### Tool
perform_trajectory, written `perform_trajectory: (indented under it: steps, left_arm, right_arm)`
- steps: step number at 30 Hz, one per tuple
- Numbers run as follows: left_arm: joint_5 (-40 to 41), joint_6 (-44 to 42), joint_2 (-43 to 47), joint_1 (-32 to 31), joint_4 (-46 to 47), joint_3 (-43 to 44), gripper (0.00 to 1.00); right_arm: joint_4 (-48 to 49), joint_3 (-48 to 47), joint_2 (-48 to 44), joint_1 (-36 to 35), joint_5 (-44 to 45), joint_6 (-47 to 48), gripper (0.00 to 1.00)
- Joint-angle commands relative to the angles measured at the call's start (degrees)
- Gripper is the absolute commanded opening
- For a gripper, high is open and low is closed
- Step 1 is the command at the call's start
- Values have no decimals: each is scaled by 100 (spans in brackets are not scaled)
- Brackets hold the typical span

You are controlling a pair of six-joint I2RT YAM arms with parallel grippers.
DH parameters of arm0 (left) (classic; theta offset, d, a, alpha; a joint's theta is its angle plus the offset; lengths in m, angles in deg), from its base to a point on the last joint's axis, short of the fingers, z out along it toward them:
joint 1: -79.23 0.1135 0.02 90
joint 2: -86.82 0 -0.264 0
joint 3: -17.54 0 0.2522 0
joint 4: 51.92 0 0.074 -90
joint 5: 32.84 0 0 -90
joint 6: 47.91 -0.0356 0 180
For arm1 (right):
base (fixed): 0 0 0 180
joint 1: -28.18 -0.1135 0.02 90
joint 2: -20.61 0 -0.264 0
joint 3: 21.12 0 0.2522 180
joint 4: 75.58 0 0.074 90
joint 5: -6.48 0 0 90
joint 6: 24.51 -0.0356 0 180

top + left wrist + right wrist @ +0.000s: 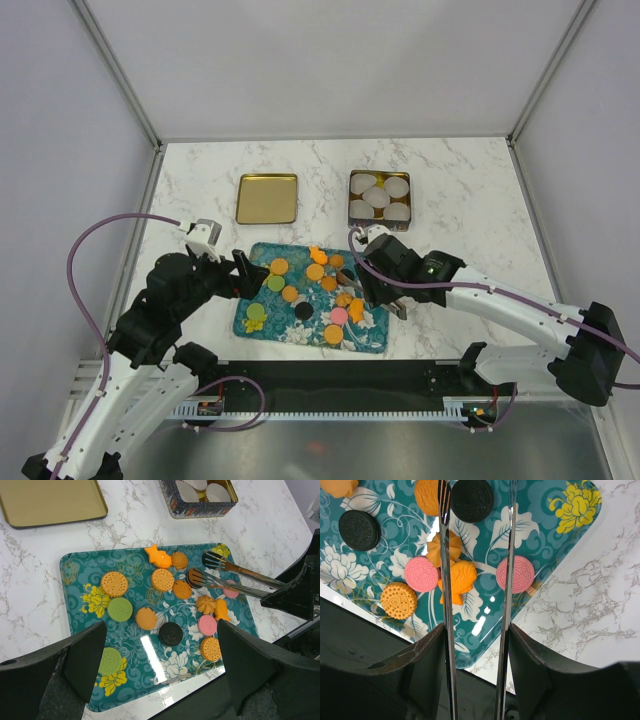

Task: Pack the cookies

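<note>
Cookies (162,579) lie scattered over the teal tray (80,565) toward the tabletop's (460,180) 6 o'clock edge. Your right hand (385,292) clenches the metal tongs (240,577), whose parted tips sit at the tray's 2 o'clock, perhaps touching a dark cookie (472,500). Your left hand (243,272) hangs released at 9 o'clock.

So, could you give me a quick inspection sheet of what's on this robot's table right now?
Surface: white marble-pattern table, no spills seen.
Job's things: cookies spread on a teal floral tray; the tin behind it holds white paper cups, no cookies seen inside.
Clutter: flat gold tray left of the tin.
Fingers: left fingers open, holding nothing, above the teal tray; right fingers shut on metal tongs, tips open over the cookies.
Cables: purple cables loop along both arms.
Surroundings: plain pale walls; nothing else seen.
</note>
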Motion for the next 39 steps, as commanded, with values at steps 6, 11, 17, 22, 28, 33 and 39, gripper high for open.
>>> perform_trajectory:
  steps: [6,11,17,22,28,33,39]
  left_arm:
    - [50,-157,6,-35,125,-3,100]
    - [50,-166,-11,-35,125,-3,100]
    - [50,-157,6,-35,125,-3,100]
    - [50,-166,-11,-35,125,6,100]
    - [41,-166,-3,-35,116,-3,100]
    - [32,-166,-3,-35,116,6,100]
    - [50,-157,6,-35,125,6,100]
  right_arm:
    - [284,30,53,-101,67,43,58]
    - [285,48,71,-137,93,34,58]
    - [214,56,132,-180,208,34,54]
    - [118,-23,255,-268,199,34,53]
    - [-58,-111,282,-312,331,43,54]
    - [-137,-190,238,-321,392,69,53]
    - [-164,-348,203,-312,287,122,40]
